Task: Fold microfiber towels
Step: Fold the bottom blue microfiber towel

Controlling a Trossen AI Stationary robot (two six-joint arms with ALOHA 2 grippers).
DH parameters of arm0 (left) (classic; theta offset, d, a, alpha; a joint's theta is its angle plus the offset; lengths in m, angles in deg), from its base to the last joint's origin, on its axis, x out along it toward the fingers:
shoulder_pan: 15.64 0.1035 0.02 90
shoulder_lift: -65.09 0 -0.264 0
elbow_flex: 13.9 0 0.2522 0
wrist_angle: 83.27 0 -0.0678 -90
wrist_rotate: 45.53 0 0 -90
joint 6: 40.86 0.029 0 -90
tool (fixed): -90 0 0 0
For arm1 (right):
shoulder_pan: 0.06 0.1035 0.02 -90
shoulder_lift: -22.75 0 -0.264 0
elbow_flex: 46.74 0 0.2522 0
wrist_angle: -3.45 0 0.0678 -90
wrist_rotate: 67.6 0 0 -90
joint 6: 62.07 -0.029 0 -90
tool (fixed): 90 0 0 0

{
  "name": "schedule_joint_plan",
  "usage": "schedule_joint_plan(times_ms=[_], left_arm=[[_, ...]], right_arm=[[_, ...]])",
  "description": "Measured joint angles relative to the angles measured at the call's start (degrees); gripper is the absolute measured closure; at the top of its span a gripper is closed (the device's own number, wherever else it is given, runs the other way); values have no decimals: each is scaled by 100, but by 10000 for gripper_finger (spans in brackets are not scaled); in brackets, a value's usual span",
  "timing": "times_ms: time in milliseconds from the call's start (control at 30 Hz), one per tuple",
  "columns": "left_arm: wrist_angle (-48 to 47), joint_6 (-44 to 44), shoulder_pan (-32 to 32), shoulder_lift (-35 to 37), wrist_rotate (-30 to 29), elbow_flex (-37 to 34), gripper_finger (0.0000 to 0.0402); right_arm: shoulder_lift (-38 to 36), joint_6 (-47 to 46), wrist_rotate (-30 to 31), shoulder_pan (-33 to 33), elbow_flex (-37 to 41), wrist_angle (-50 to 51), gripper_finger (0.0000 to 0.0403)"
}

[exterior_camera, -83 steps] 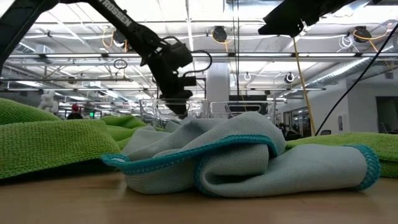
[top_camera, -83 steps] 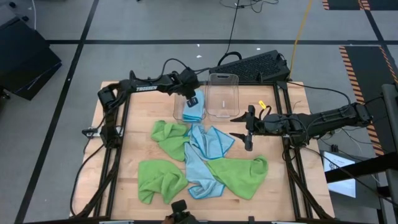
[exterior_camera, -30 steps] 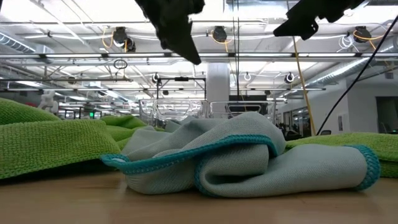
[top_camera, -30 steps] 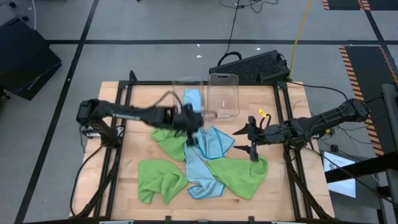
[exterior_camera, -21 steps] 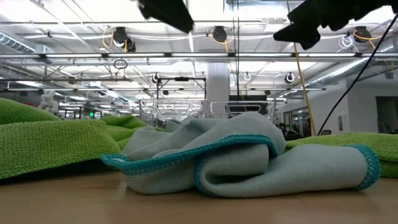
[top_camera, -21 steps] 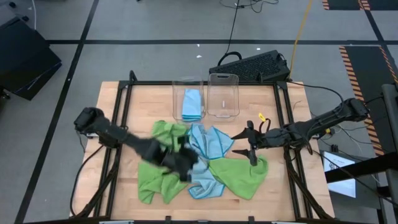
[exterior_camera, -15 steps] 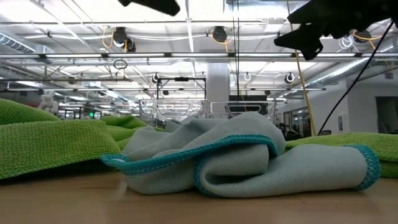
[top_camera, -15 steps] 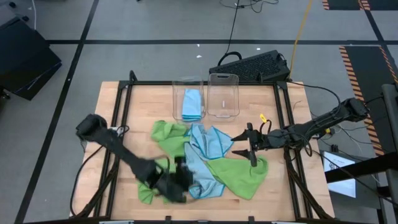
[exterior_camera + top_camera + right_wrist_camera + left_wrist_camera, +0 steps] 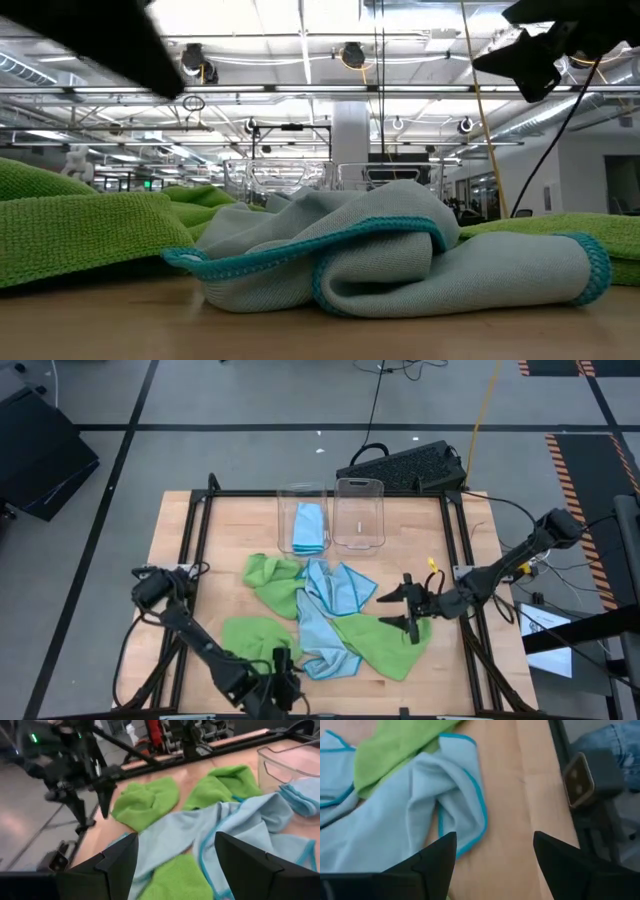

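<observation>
Wooden table (image 9: 190, 560): microfiber towels (image 9: 325, 615) heaped mid-table, soft, light, limp; take at teal-hemmed corner. Left gripper (image 9: 275, 678) at near edge, right gripper (image 9: 408, 610) beside heap; both spread, empty.

The left gripper (image 9: 283, 682) was swung from the left clear plastic bin (image 9: 303, 520), where a folded light-blue microfiber towel (image 9: 310, 528) was left, to the table's near edge, fingers parted. The right gripper (image 9: 410, 608) was drawn nearer.

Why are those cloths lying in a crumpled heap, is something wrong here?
Only the heap looks untidy: blue and green towels lie rumpled and overlapping mid-table, while one folded blue towel sits neatly in the left clear bin. The right bin looks empty. Nothing appears damaged.
</observation>
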Motion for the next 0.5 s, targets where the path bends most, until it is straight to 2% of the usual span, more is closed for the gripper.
schedule_joint_plan(times_ms=[233, 500], left_arm=[[-14, -9, -128, -142, -206, 4, 146], [-273, 540, -161, -286, -406, 4, 146]], right_arm=[[500, -117, 133, 116, 3, -622, 149], [839, -444, 157, 113, 3, -872, 149]])
